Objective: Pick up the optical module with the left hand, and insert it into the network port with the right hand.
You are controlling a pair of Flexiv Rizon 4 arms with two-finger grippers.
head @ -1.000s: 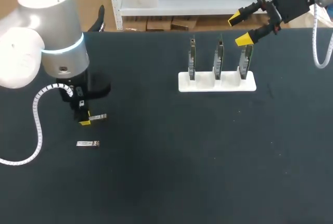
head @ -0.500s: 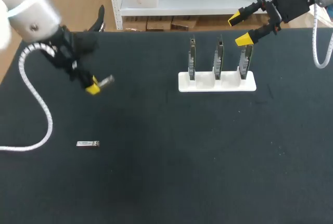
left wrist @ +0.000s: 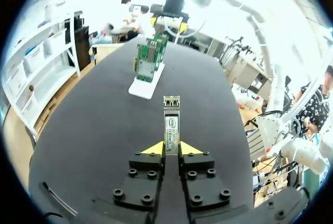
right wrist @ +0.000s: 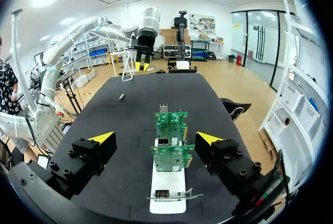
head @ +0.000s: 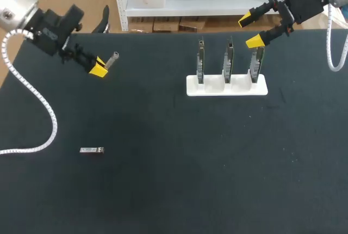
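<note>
Off black table [head: 163,190] now: grips optical module [head: 112,57] tight in L gripper [head: 99,66], raised & swung to far-left edge vs 1 s ago. Means pick done; leaves handover to R gripper [head: 250,30], wide open & unmoved above port cards [head: 229,60].

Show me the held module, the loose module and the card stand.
held module [left wrist: 171,125]: left wrist view, labelled body.
loose module [head: 91,150]: head view, its middle.
card stand [head: 191,88]: head view, white base.

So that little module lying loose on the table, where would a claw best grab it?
Probably mid-length, across its long sides, coming straight down: the module lies flat on the table, long and narrow, with clear space around it.
</note>
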